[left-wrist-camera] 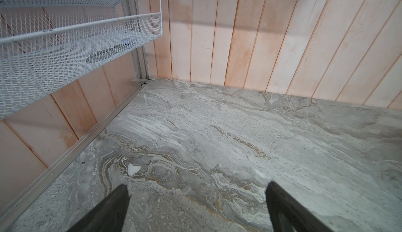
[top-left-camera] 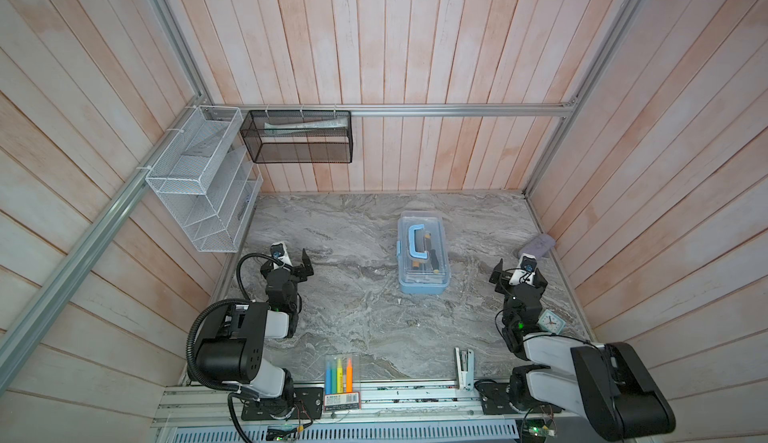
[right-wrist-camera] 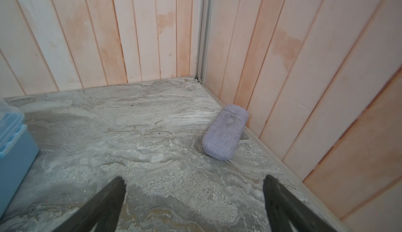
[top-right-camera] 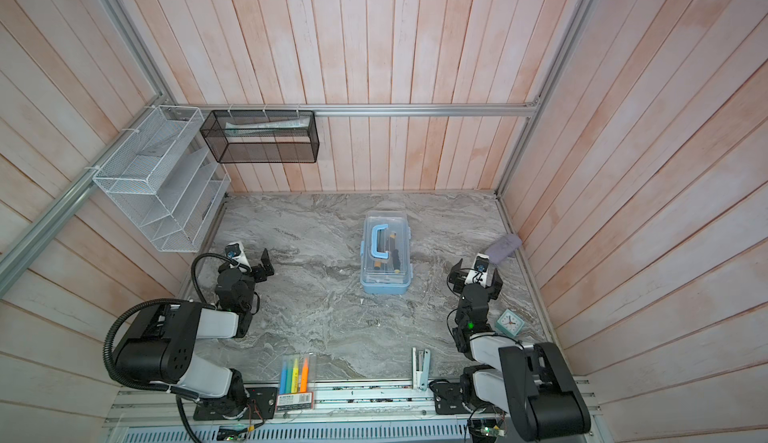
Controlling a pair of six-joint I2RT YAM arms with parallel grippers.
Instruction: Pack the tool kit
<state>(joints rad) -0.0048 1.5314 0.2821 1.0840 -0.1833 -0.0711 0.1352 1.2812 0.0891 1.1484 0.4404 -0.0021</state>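
The light-blue, clear-lidded box [top-left-camera: 423,272] is lying shut, long axis and handle [top-left-camera: 412,243] running away from the robot, while left gripper [left-wrist-camera: 197,184] and right gripper [right-wrist-camera: 193,176] are gaping empty.

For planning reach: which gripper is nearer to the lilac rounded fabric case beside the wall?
Right. The right gripper faces the lilac fabric case close by; the left gripper is far off, beyond the light blue plastic box.

- Tool kit [top-left-camera: 423,254] sits mid-tabletop [top-left-camera: 353,320], between left claw [left-wrist-camera: 196,185] and right claw [right-wrist-camera: 193,176], well apart from both.
- Pouch [top-left-camera: 539,245] lies against the right wall, beyond the right claw.
- Clock [top-left-camera: 552,322] stands just beside the right arm.
- Highlighter pack [top-left-camera: 341,372] and stapler [top-left-camera: 464,367] lie along the front edge.
- Wire rack [top-left-camera: 199,179] hangs on the left wall, mesh basket [top-left-camera: 299,137] on the back wall.
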